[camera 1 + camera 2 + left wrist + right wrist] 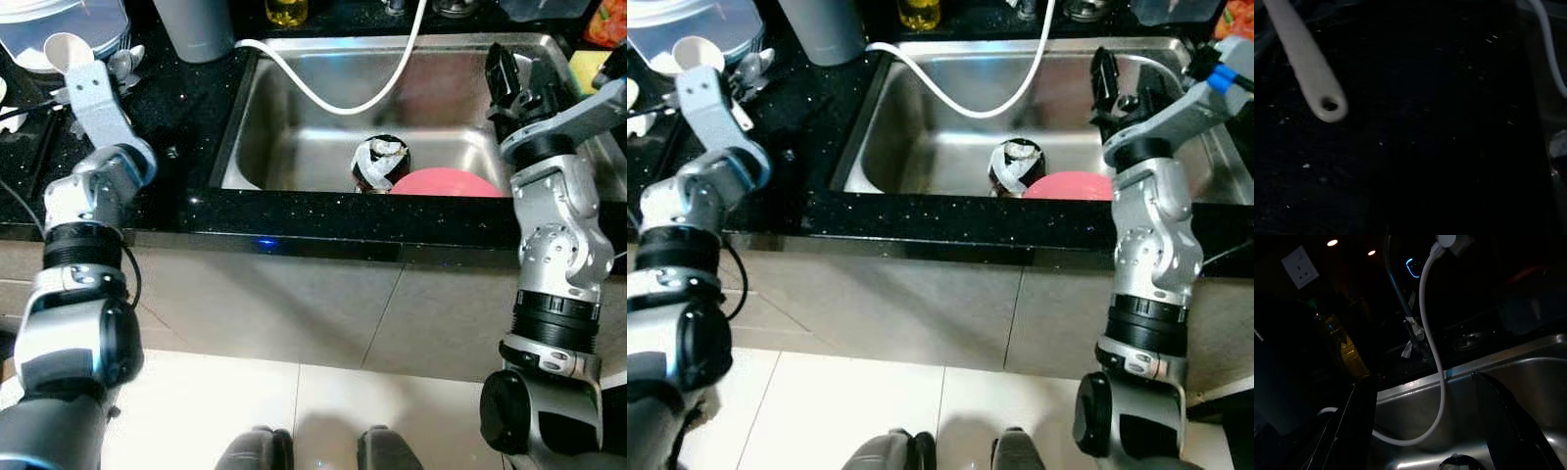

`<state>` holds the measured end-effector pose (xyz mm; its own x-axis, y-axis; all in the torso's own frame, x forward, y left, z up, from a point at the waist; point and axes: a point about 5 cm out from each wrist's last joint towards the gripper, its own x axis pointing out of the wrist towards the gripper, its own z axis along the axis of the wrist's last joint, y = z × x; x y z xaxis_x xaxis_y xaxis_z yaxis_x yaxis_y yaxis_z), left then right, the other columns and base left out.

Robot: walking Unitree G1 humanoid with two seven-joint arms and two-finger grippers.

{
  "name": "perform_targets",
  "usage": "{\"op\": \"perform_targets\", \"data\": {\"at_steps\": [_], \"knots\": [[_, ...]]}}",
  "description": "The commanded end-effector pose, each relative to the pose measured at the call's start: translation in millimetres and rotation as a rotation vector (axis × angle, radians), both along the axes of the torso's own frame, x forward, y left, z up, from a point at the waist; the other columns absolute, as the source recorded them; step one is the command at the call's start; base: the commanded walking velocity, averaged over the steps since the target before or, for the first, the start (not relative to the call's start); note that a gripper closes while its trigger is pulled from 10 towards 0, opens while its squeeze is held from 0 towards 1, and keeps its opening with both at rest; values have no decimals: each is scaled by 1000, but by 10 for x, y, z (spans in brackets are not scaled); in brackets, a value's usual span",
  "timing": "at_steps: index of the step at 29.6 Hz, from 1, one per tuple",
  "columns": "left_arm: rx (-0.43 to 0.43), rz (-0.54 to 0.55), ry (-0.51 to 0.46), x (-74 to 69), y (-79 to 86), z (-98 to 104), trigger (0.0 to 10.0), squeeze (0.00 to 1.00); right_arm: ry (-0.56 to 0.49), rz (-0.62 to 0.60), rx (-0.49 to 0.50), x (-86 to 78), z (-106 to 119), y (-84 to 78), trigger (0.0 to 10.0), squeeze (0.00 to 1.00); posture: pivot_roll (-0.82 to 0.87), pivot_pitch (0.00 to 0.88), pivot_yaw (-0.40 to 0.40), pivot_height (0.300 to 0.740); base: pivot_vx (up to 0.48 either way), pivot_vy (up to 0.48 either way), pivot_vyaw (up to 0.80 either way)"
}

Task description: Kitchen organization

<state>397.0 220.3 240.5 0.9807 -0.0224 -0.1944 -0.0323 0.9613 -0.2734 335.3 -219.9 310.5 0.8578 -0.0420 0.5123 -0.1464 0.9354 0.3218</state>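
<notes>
1. Tabletop point(186, 186): black speckled stone, running left of and in front of the sink.

2. Sink point(294, 147): stainless basin, set into the tabletop, holding the items still to be sorted.

3. Right gripper point(509, 83): raised over the right rim of the sink, pointing toward the back wall. Its wrist view shows the two fingers point(1359, 426) spread well apart, nothing between them.

4. Left gripper point(83, 73): held over the left tabletop, near the clear lidded container point(59, 24). Fingers: cannot tell whether apart or together.

5. Grey canister point(191, 24): upright on the tabletop at the sink's left back corner.

6. Pink plate point(446, 183): in the sink near the front wall, just beside the dark bowl. Judged a likely task item.

7. Dark bowl point(380, 162): in the sink bottom, with white crumpled material on it; contents unclear.

8. White hose point(333, 98): loops from the back wall down across the basin to the left rim.

9. White spoon point(1308, 63): pale handle with a hanging hole, above the dark tabletop by the left gripper. Whether held or lying there cannot be told.

10. Yellow bottle point(286, 10): behind the sink, partly cut off.

Step in hand, as judged: left arm moving low over the tabletop by the white spoon, right arm waiting. Next move calls for the left gripper to work at the utensils on the left tabletop. The hose crosses the basin behind the right fingers and could snag.
</notes>
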Motion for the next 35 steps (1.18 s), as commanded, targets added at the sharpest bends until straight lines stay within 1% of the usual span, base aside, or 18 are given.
{"op": "perform_targets", "data": {"at_steps": [1, 5, 9, 12, 15, 17, 18, 19, 20, 21, 22, 23, 24, 25, 28, 31, 33, 35], "knots": [[-15, -34, 157, -62, -102, -395, 10000, 0, -8, 0, 5, 3, 12, -12, 10000, 0, -97, 169, 123, 740, 0, 0, 0], [-13, -73, 167, -103, -187, -443, 10000, 0, -8, -1, 6, 2, 5, -11, 10000, 0, -91, 170, 121, 740, 0, 0, 0], [-9, -87, 171, -133, -202, -453, 10000, 0, -8, 0, 8, 5, -2, -3, 10000, 0, -88, 169, 122, 740, 0, 0, 0], [6, -62, 174, -200, -115, -445, 10000, 0, -13, 5, 14, 9, 3, 13, 10000, 0, -78, 161, 123, 740, 0, 0, 0], [12, -51, 180, -227, -80, -454, 10000, 0, -14, 7, 17, 11, 5, 18, 10000, 0, -76, 161, 123, 740, 0, 0, 0], [26, -28, 193, -279, -24, -482, 10000, 0, -16, 11, 19, 14, 7, 33, 10000, 0, -75, 159, 123, 740, 0, 0, 0], [43, -18, 199, -301, 1, -495, 8745, 0, -16, 13, 20, 15, 7, 38, 10000, 0, -72, 157, 122, 740, 0, 0, 0], [43, -18, 199, -301, 1, -495, 8745, 0, -16, 13, 20, 15, 7, 38, 10000, 0, -72, 157, 122, 740, 0, 0, 0], [119, 4, 192, -324, 48, -491, 9608, 0, -17, 15, 21, 17, 8, 43, 10000, 0, -72, 156, 122, 740, 0, 0, 0], [212, 28, 173, -337, 92, -464, 10000, 0, -18, 16, 22, 18, 10, 46, 10000, 0, -74, 156, 122, 740, 0, 0, 0], [273, 33, 150, -344, 114, -422, 10000, 0, -20, 18, 22, 19, 14, 49, 10000, 0, -73, 155, 122, 740, 0, 0, 0], [314, 49, 125, -349, 139, -356, 10000, 0, -23, 19, 21, 19, 19, 51, 10000, 0, -72, 154, 123, 740, 0, 0, 0], [314, 49, 125, -349, 139, -356, 10000, 0, -23, 19, 21, 19, 19, 51, 10000, 0, -72, 154, 123, 740, 0, 0, 0], [342, 62, 103, -351, 159, -292, 10000, 0, -24, 19, 21, 19, 22, 52, 10000, 0, -74, 154, 123, 740, 0, 0, 0], [359, 91, 52, -361, 206, -108, 10000, 0, -25, 19, 23, 21, 24, 52, 10000, 0, -72, 154, 122, 740, 0, 0, 0], [356, 88, 38, -361, 217, -45, 10000, 0, -25, 19, 23, 21, 24, 53, 10000, 0, -71, 153, 122, 740, 0, 0, 0], [335, 49, 29, -351, 231, 35, 10000, 0, -25, 20, 24, 23, 25, 57, 10000, 0, -70, 154, 123, 740, 0, 0, 0], [321, 32, 31, -351, 233, 49, 10000, 0, -25, 21, 25, 24, 25, 59, 10000, 0, -70, 155, 123, 740, 0, 0, 0]]}}
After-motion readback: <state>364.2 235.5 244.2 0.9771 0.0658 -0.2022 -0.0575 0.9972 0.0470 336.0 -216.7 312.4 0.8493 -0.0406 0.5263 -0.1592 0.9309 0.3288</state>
